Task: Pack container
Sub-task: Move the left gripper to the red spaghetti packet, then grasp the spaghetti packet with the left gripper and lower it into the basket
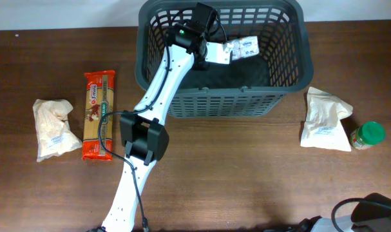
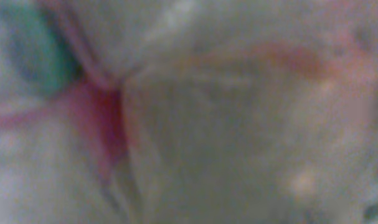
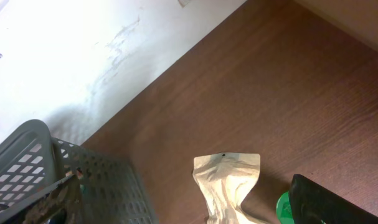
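Note:
The large dark grey basket (image 1: pixel 222 103) stands at the back middle of the table; its corner also shows in the right wrist view (image 3: pixel 33 155). My left arm reaches into it from the front. My left gripper (image 1: pixel 213 51) is well above the basket's floor, shut on a white packet with blue print (image 1: pixel 241 47). The left wrist view is filled by a blurred close surface of that packet (image 2: pixel 226 124), and the fingers are hidden there. Of my right gripper both dark fingers show at the lower left and lower right edges of its wrist view.
A beige pouch (image 1: pixel 53 129) and an orange pasta packet (image 1: pixel 98 115) lie left of the basket. Another beige pouch (image 1: pixel 325 119) (image 3: pixel 229 180) and a green-lidded jar (image 1: pixel 368 135) (image 3: pixel 283 206) lie to its right. The right arm's base (image 1: pixel 369 212) sits at the front right.

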You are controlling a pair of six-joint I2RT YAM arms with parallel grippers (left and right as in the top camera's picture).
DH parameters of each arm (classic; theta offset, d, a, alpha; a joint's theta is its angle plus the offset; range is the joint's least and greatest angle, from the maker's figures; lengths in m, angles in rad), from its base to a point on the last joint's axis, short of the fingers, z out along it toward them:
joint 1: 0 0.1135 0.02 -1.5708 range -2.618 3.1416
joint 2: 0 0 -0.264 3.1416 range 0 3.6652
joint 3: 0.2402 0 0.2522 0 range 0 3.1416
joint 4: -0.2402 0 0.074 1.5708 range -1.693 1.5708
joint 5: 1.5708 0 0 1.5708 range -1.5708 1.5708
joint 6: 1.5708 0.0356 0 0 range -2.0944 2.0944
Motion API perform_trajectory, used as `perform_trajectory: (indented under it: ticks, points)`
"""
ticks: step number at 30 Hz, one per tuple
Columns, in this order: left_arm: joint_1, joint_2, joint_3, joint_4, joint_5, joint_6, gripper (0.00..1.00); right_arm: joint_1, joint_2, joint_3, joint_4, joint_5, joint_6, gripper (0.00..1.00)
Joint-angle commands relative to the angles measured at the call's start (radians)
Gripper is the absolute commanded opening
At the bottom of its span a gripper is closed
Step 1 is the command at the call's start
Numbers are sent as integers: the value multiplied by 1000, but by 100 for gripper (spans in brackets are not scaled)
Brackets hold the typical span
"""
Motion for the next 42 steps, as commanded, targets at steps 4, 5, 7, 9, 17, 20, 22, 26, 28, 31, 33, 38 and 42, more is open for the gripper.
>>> perform_trajectory:
  ticks: [4, 5, 7, 9, 17, 20, 22, 26, 28, 31, 33, 38, 42]
  points:
    - [18, 21, -6, 17, -6, -29, 29, -3, -3, 7, 3, -8, -2, 99]
    - [15, 15, -6, 19, -6, -68, 47, -3, -3, 7, 3, -8, -2, 99]
    - [11, -13, -6, 20, -6, -166, 64, -3, -3, 7, 3, -8, -2, 99]
    - [11, -69, -2, 20, -6, -299, 99, -3, -3, 7, 3, -8, -2, 99]
    - [26, -375, 27, -54, -7, -735, 99, -3, -3, 7, 3, -8, -2, 99]
    - [74, -483, 27, -85, -22, -880, 99, -3, -3, 7, 3, -8, -2, 99]
    - [147, -544, 27, -137, -48, -1032, 99, -3, -3, 7, 3, -8, -2, 99]
    - [332, -552, 19, -281, -62, -1209, 100, -3, -3, 7, 3, -8, -2, 99]
    - [425, -526, -5, -335, -59, -1231, 100, -3, -3, 7, 3, -8, -2, 99]
    - [518, -467, -42, -390, -58, -1233, 99, -3, -3, 7, 3, -8, -2, 99]
    - [557, -423, -79, -427, -56, -1233, 99, -3, -3, 7, 3, -8, -2, 99]
    - [594, -288, -240, -454, -55, -1212, 99, -3, -3, 7, 3, -8, -2, 99]
    - [599, -214, -371, -393, -80, -1172, 99, -3, -3, 7, 3, -8, -2, 99]
